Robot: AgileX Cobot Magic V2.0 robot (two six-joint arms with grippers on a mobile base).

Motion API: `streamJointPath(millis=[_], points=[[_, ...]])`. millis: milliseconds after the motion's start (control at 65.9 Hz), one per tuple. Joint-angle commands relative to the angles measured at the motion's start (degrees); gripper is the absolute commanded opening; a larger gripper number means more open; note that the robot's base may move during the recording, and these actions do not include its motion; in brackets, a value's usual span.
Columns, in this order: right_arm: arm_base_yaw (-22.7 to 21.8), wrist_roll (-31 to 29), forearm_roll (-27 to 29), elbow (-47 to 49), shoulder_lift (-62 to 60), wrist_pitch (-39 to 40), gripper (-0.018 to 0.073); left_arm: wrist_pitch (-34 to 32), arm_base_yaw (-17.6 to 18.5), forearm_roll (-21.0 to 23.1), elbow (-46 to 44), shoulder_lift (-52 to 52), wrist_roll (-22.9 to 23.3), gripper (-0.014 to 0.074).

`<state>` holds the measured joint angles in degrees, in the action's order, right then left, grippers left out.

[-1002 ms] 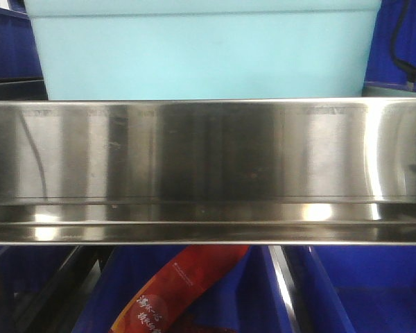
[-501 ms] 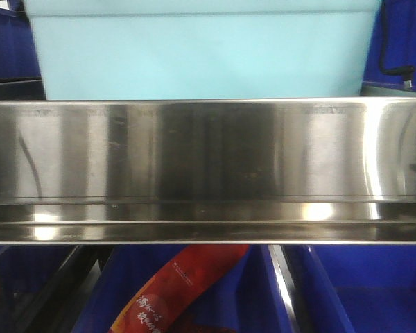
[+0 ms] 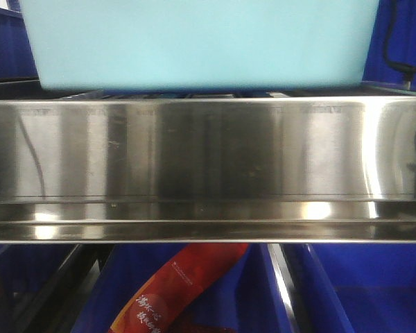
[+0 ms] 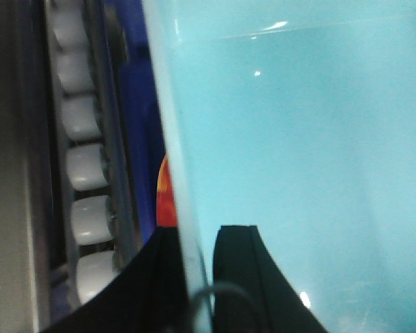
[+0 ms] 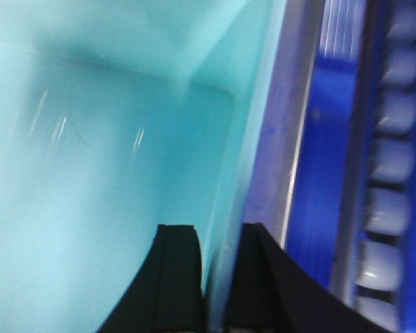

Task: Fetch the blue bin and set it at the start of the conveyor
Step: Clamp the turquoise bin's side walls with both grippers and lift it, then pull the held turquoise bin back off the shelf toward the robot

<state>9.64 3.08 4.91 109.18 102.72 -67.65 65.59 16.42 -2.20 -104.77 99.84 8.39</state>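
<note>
Left wrist-mounted view: left gripper (image 4: 197, 239) pinches one wall of the blue bin (image 4: 305, 139), right gripper (image 5: 215, 236) the opposite, so it hangs level, clear of the steel rail (image 3: 208, 159).

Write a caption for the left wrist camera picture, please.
Left claw pinching the side wall of the light blue bin, white rollers alongside.

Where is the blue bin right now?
Front view, top centre: the blue bin sits just above the stainless-steel rail, its walls pinched by the left gripper and right gripper.
</note>
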Motion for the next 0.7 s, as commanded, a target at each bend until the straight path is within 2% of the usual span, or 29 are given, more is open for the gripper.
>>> streamJointPath(millis=[0, 304, 683], points=[[-0.25, -0.95, -1.69, 0.57, -5.84, 0.35, -0.0153, -0.21, 1.04, -1.16, -0.43, -5.70, -0.44, -0.0111], [-0.25, -0.95, -0.85, 0.57, -16.12, 0.09, -0.0153, -0.44, 3.13, -1.05, -0.43, -14.42, -0.44, -0.0111], [-0.25, -0.95, -0.80, 0.57, -17.96, 0.25, -0.0153, -0.54, 3.22, -1.05, -0.43, -14.79, -0.44, -0.0111]])
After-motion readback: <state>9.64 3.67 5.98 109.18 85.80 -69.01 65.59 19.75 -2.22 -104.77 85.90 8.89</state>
